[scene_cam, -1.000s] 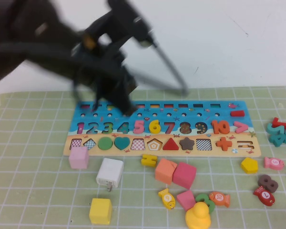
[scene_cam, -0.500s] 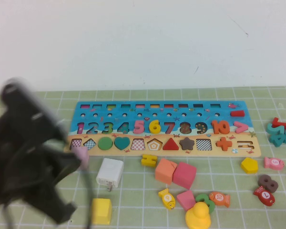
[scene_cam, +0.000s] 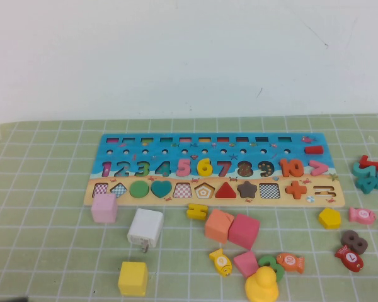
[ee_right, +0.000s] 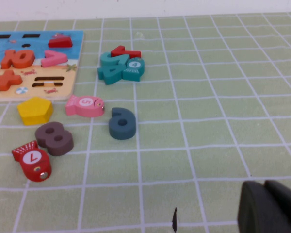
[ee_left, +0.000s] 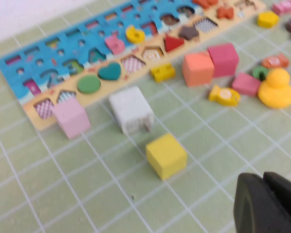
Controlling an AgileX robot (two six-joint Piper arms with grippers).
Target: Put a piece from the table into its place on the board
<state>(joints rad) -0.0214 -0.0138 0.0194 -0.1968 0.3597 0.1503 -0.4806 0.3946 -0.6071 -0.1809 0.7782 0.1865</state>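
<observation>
Claws sit clear of the long wooden puzzle board point(scene_cam: 214, 170): left claw point(ee_left: 266, 204) clenched empty; right claw point(ee_right: 271, 206) well above the tabletop point(ee_right: 223, 121), clenched empty too. Yellow wooden digit 6 point(scene_cam: 204, 167) fills its slot.

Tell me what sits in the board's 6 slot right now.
On the board, the 6 slot holds the yellow 6 piece, seated flat among the other numerals. The recess beneath is covered. Left end effector and right end effector hang shut, away from it.

We find open bench point(scene_cam: 44, 189) at nine o'clock of the board point(scene_cam: 214, 168); toward six o'clock the pink cube point(scene_cam: 104, 207), white block point(scene_cam: 145, 229) and yellow duck point(scene_cam: 262, 285) crowd our way
</observation>
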